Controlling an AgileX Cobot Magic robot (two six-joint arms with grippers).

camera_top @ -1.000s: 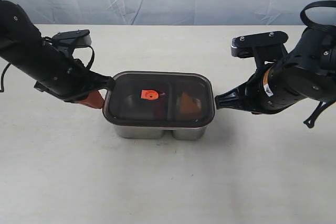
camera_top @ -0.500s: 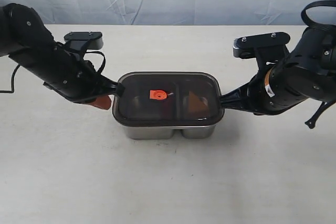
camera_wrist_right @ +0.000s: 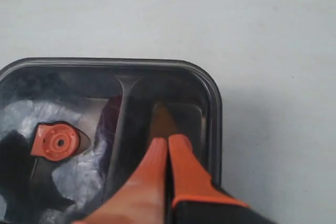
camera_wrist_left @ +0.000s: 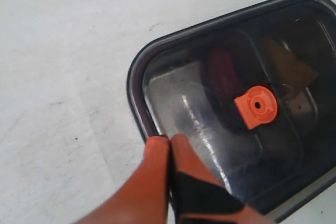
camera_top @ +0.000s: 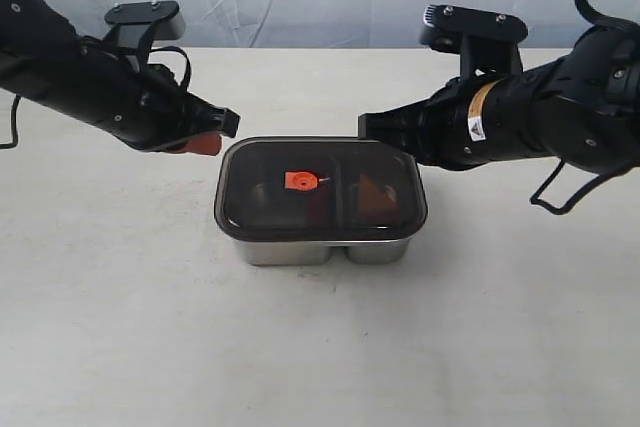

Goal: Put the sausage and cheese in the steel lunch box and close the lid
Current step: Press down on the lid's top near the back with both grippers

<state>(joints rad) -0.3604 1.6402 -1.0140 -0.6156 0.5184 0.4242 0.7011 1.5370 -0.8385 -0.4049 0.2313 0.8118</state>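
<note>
Judging progress from the present state: the lid (camera_top: 322, 187) sits on the steel lunch box (camera_top: 320, 250), level as far as the exterior view shows, its dark rim overhanging the steel wall all round and the orange valve (camera_top: 299, 181) near its centre. Both food items are inside, visible through the smoky plastic: the sausage (camera_wrist_left: 223, 74) is a dark reddish shape in the compartment nearer the left arm, close to the divider, and the cheese (camera_top: 365, 197) is an orange wedge in the other compartment. The box stands near the middle of the table (camera_top: 120, 327). The left gripper (camera_wrist_left: 169, 142) has its fingers pressed together with nothing between them, tips over the lid's corner on its own side; contact with the lid cannot be determined. The right gripper (camera_wrist_right: 168, 142) is likewise pinched closed and empty, its tips over the lid above the cheese compartment. Assessment: loading is done and the lid is placed. Whether the seal is pressed fully home all round is not visible, so a final press-down on the rim may be all that is left.
</note>
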